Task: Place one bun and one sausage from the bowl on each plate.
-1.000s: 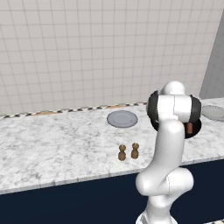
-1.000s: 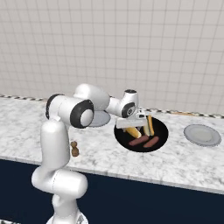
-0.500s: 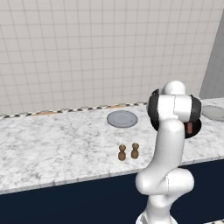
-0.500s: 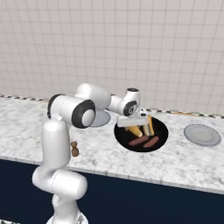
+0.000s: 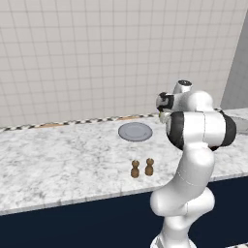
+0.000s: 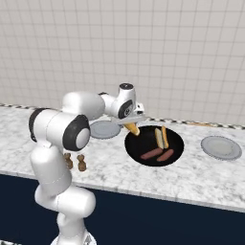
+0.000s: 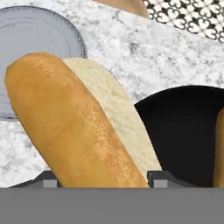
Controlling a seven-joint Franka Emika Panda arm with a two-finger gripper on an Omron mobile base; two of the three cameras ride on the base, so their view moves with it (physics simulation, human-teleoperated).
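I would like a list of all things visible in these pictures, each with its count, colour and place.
Bowl: one, matte black, on the counter between the two plates.
Buns: two, golden brown; held bun in the gripper above the bowl's left rim; other bun in the bowl.
Sausages: two, reddish brown, side by side in the bowl's front part.
Plates: two, grey; left plate behind the arm, right plate to the right of the bowl.
Shakers: two, small, brown, near the counter's front edge.
Counter: one, grey-white marble.
Wall: pale tiles.
Gripper: one, shut on the held bun.
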